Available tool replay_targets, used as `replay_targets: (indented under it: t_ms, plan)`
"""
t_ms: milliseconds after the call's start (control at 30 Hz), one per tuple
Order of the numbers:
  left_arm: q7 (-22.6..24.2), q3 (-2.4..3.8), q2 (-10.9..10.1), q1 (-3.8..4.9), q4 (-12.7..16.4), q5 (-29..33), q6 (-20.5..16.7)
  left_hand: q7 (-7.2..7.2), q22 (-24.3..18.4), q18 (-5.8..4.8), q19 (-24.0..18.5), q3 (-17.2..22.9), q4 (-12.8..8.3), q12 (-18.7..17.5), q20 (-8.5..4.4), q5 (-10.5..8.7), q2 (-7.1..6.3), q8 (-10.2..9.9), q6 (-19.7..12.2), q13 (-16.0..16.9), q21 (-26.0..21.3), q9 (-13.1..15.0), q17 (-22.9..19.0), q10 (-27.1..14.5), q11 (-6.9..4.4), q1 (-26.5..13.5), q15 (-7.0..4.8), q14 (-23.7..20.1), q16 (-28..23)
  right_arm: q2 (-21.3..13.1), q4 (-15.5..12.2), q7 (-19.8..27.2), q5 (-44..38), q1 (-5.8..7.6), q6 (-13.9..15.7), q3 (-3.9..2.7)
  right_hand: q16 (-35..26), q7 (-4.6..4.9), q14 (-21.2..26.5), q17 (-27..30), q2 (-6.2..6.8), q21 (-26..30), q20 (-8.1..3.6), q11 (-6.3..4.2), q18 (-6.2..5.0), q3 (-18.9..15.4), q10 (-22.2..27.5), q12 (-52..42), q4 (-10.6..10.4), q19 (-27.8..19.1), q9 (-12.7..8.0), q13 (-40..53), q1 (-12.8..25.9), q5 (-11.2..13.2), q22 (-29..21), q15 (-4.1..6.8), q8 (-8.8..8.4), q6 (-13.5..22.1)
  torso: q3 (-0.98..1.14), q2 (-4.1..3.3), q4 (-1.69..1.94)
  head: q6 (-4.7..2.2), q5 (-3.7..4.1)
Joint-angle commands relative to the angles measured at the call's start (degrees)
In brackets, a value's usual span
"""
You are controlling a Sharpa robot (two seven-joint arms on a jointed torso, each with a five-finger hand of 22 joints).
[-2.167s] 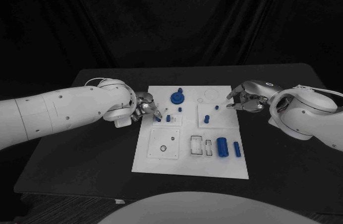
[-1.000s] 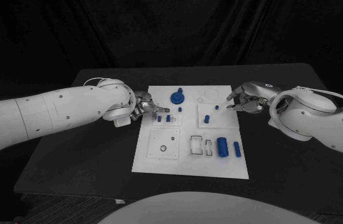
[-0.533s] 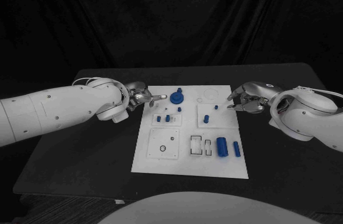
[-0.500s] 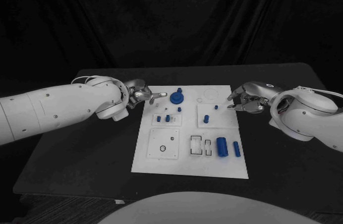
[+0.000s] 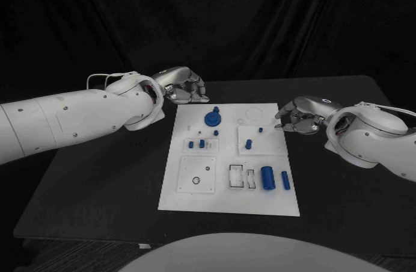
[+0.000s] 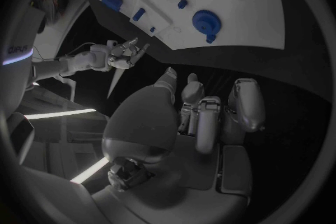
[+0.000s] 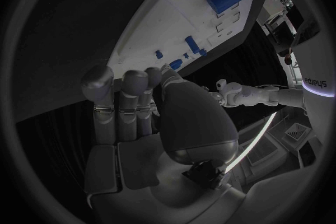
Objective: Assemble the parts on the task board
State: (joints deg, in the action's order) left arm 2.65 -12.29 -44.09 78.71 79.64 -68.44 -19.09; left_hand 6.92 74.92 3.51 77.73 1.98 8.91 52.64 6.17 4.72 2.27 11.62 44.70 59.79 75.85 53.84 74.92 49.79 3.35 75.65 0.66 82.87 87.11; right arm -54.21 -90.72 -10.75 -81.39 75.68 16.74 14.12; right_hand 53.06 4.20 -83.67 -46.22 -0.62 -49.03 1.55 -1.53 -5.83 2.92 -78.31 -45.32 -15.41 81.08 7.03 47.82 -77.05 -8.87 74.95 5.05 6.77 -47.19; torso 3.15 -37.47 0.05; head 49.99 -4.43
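Board — part-assembled: pegs seated, two cylinders lying loose, slots apparently unfilled. Left hand — curled, empty, off board. Right hand — curled, seemingly empty, beside board.

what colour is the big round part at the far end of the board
Blue. The round part on the white task board shows best in the left wrist view.
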Motion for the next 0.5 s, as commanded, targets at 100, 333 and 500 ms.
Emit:
replay_targets:
  t_ms: [100, 333, 500]
  plan:
    - [14.5, 0.00, 1.9, -1.82, -2.9, -15.2, -4.7, 0.04, 11.3, -0.56, 3.4, 3.8, 0.1, -21.4, 0.74, 0.85, -2.67, -7.4, 1.0, -18.2, 3.9, -12.3, 3.6, -7.7, 1.07, 5.8, -0.16, -1.3, -2.9, -0.1, 0.3, 0.2, -0.1, 0.03, 0.7, -0.03, 0.3, 0.02, 0.0, -0.1, -0.14, -0.2, 0.03, -0.01, -0.63, -0.3, 0.1, -0.1, -0.1, -0.3, -0.1, 0.0, 0.0, -0.4, 6.3, -0.14, 0.19, -0.2, 0.15, -0.11, 0.09, 0.01, 0.62]
    - [15.6, 0.00, 4.5, -3.47, -5.2, -24.3, -3.3, -4.26, 11.0, -0.48, 4.0, 7.8, -1.2, -32.4, -0.96, 0.31, -5.89, -8.0, 0.9, -33.6, 3.0, -25.0, -3.0, -5.9, -1.29, 8.9, -2.39, -2.3, -6.6, -0.4, 0.1, 0.6, -0.1, -0.04, 0.8, -0.03, 0.4, 0.02, 0.0, -0.1, -0.18, -0.1, 0.03, -0.01, -0.64, -0.3, 0.0, -0.1, -0.2, -0.3, -0.1, 0.0, 0.0, -0.4, 6.3, -0.14, 0.19, -0.2, 0.03, -0.21, -0.14, 0.01, 0.35]
    - [16.7, 0.00, 5.5, -4.08, -5.7, -26.1, -2.4, -3.52, 10.8, -0.36, 4.0, 8.9, -2.1, -35.3, -1.52, 0.24, -7.24, -8.0, 2.8, -38.3, 2.2, -29.5, -2.1, -4.3, -1.58, 8.7, -2.85, -0.9, -5.8, -0.7, -0.4, 1.0, -0.1, -0.06, 1.3, -0.03, 0.5, 0.02, -0.1, -0.3, -0.22, -0.4, 0.03, -0.02, -0.60, -0.3, -0.1, -0.3, -0.2, -0.2, -0.1, 0.2, 0.1, -0.4, 6.3, -0.14, 0.23, -0.3, -0.16, -0.23, -0.05, 0.01, 0.16]
